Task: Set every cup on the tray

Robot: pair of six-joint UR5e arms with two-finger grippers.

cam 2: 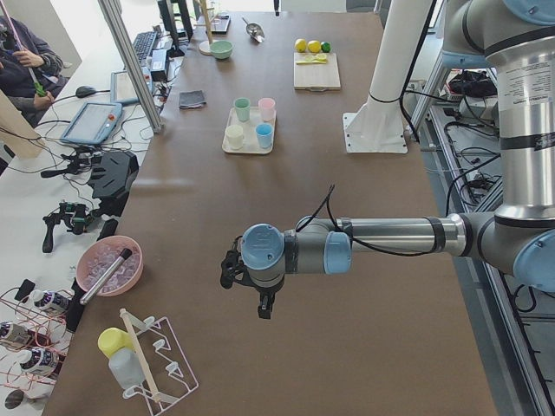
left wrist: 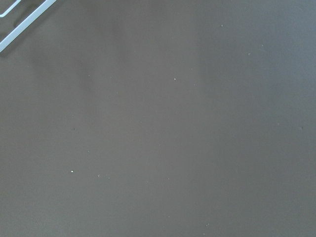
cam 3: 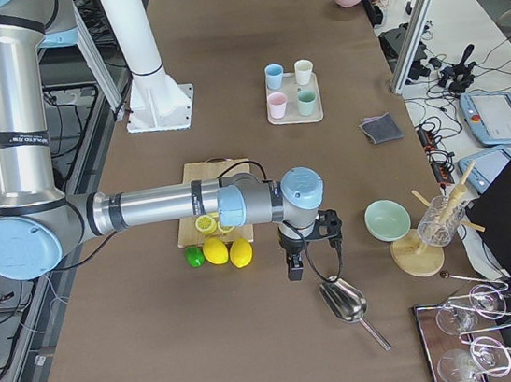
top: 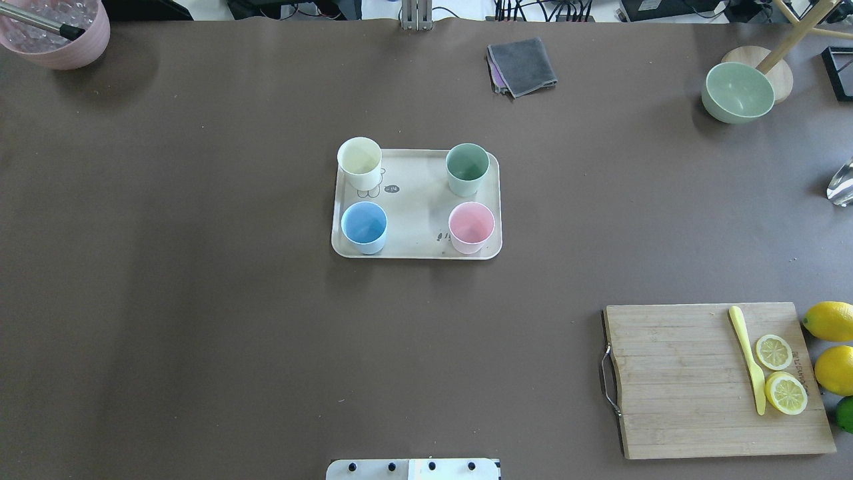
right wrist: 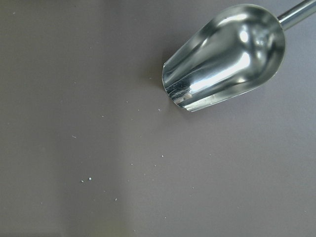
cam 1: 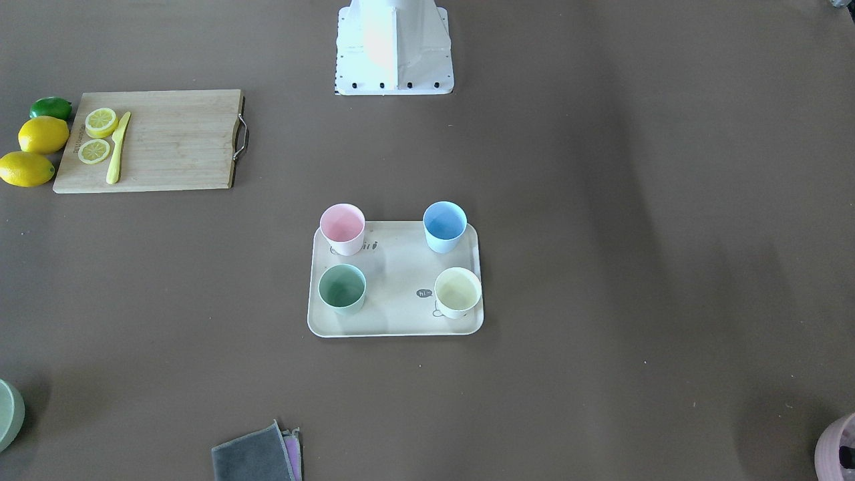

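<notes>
Four stand upright on the tray (cam 1: 394, 321) in the front view: pink cup (cam 1: 342, 228), blue cup (cam 1: 445, 226), green cup (cam 1: 342, 288), cream cup (cam 1: 458, 292), one per corner, none touching. Overhead agrees, so the task looks done. From the left end, the left tool (cam 2: 264, 305) hangs over bare surface (cam 2: 347, 364), well apart from the tray; it is empty, but I cannot tell whether it is open or closed. From the right end, the right tool (cam 3: 293, 266) likewise, near a scoop (cam 3: 347, 301).

matt cups (top: 364, 223), wooden board (top: 680, 380), shiny metal scoop (right wrist: 227, 54)
</notes>
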